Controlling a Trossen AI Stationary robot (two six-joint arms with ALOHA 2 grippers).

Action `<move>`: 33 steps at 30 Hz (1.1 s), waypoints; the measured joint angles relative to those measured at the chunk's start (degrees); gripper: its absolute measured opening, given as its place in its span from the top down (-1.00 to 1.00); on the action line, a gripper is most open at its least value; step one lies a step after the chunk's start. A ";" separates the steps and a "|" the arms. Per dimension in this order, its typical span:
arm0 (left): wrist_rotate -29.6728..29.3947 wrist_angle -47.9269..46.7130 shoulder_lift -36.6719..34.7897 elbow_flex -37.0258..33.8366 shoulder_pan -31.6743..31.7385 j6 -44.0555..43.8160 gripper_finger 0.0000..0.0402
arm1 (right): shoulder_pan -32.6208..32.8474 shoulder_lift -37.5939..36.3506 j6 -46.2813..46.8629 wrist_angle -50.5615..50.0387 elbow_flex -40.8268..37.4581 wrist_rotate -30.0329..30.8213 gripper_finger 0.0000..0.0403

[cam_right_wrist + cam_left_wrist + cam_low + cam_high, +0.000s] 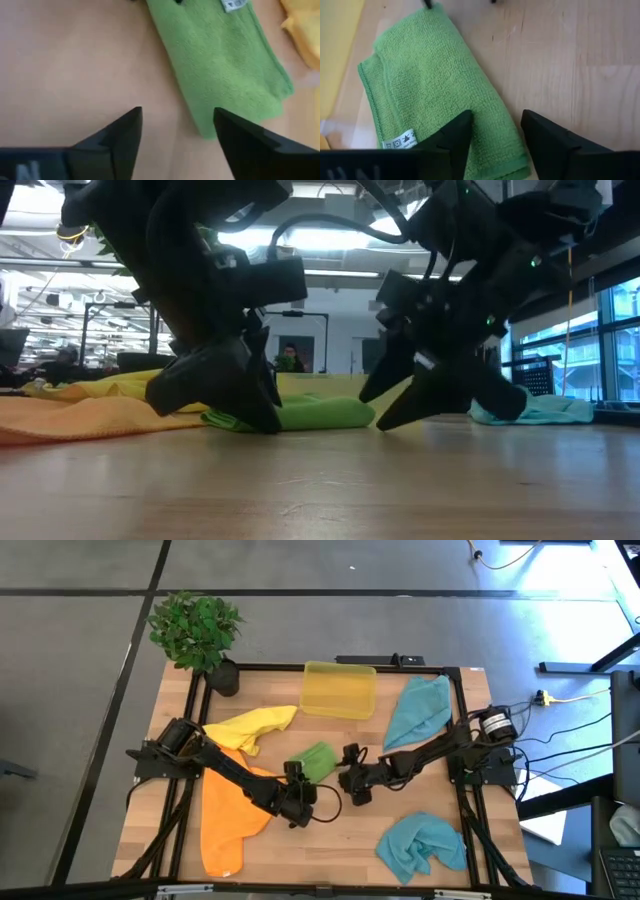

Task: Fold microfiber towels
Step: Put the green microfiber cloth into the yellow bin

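**Towels spread over table, green one folded between two open grippers**

Towels lie across the wooden table (330, 840). Largest is the orange towel (228, 820), spread flat under the left arm. A yellow towel (252, 727) sits crumpled near the yellow bin (339, 690). One blue towel (418, 710) lies by the right arm's base, another blue towel (423, 843) bunched at the near right corner. Smallest, the green towel (435, 85) is folded into a narrow strip at the centre.

The left gripper (495, 132) hangs over the strip's end, fingers apart, gripping nothing. The right gripper (177, 127) hovers just beside the strip, fingers spread, empty.
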 joint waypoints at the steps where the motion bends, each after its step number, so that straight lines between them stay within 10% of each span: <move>1: 0.02 0.00 0.01 0.00 0.01 0.00 0.23 | 0.00 0.34 -1.79 0.19 -0.01 1.17 -0.32; 20: -0.01 -0.76 0.13 -0.17 0.19 0.35 0.96 | -1.95 6.28 -22.42 9.11 0.31 7.43 -0.28; 33: 4.23 -1.61 -6.18 -0.39 1.72 0.12 1.00 | 0.48 6.37 -23.90 9.72 0.18 10.49 -0.27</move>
